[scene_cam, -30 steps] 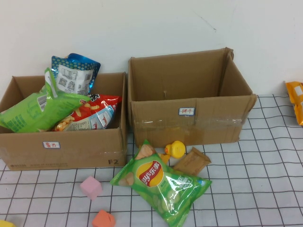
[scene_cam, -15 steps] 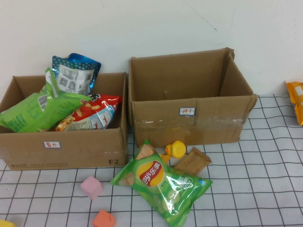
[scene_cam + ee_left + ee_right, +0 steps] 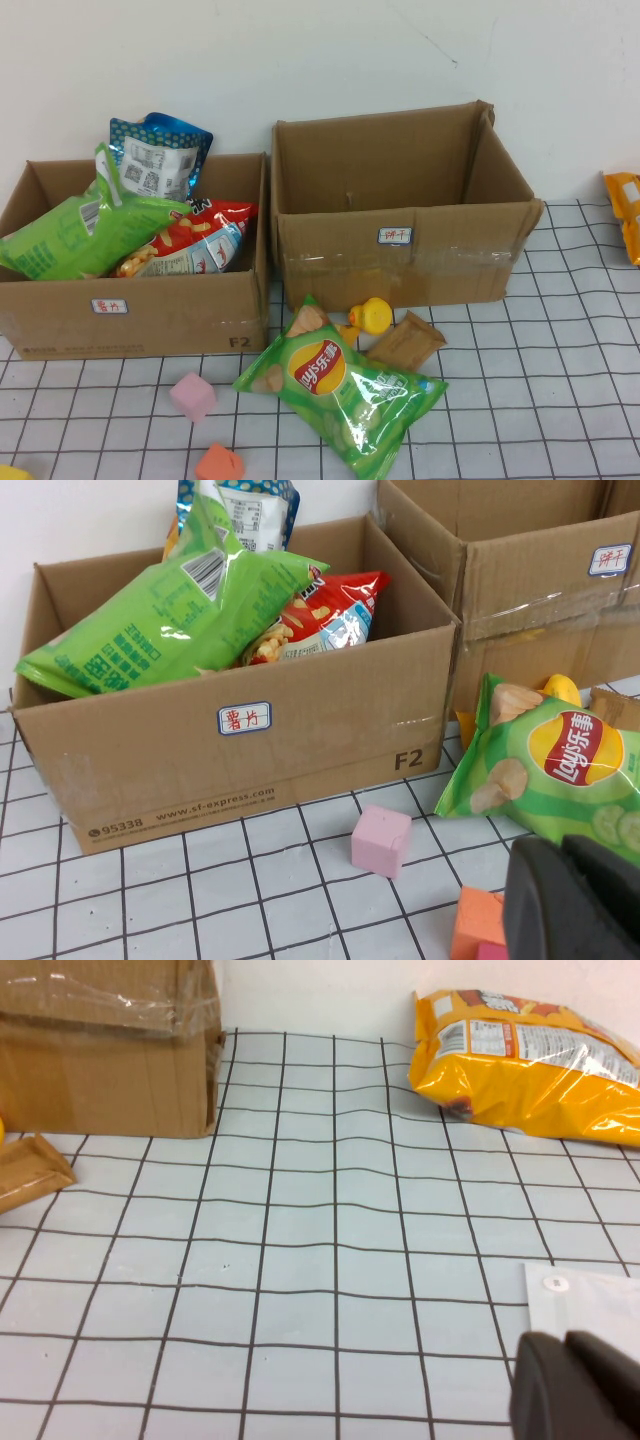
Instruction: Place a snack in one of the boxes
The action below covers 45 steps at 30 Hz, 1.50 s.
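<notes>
A green chip bag (image 3: 340,385) lies on the gridded table in front of the two cardboard boxes; it also shows in the left wrist view (image 3: 545,765). The left box (image 3: 150,310) holds several snack bags. The right box (image 3: 450,260) looks empty from here. A brown snack packet (image 3: 405,342) lies by the green bag. A yellow snack bag (image 3: 530,1055) lies at the far right. My left gripper (image 3: 570,900) is shut and empty, held high near the green bag. My right gripper (image 3: 572,1385) is shut and empty over the table at the right. Neither arm shows in the high view.
A pink cube (image 3: 193,396) and an orange cube (image 3: 219,465) sit in front of the left box. A yellow duck toy (image 3: 375,315) stands by the right box. A white sheet (image 3: 590,1300) lies next to my right gripper. The wall is close behind the boxes.
</notes>
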Available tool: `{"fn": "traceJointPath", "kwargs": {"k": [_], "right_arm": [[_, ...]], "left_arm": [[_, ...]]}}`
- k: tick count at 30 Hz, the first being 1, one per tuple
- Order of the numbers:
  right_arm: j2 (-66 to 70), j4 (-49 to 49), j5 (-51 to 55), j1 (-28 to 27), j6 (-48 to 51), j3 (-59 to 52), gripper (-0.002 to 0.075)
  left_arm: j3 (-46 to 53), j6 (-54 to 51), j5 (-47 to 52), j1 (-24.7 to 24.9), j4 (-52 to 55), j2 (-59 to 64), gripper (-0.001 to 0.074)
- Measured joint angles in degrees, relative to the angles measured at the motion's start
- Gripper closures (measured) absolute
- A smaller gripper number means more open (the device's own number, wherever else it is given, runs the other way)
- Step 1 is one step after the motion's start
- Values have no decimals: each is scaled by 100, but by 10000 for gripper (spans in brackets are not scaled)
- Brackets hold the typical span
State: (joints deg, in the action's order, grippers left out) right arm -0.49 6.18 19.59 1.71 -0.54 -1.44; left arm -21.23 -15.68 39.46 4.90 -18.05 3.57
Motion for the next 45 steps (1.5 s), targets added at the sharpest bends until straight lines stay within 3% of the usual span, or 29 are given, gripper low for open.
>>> {"fn": "traceJointPath", "kwargs": {"k": [16, 21, 28, 45], "right_arm": [[0, 0, 0, 0, 0, 0, 727], [0, 0, 0, 0, 0, 0, 727], [0, 0, 0, 0, 0, 0, 727], [0, 0, 0, 0, 0, 0, 727]], "left_arm": [[182, 0, -204, 0, 0, 0, 736], [824, 635, -1571, 0, 188, -10, 736], [2165, 1335, -3640, 0, 1405, -10, 736], [2274, 1267, -2171, 0, 1932, -407, 736]]}}
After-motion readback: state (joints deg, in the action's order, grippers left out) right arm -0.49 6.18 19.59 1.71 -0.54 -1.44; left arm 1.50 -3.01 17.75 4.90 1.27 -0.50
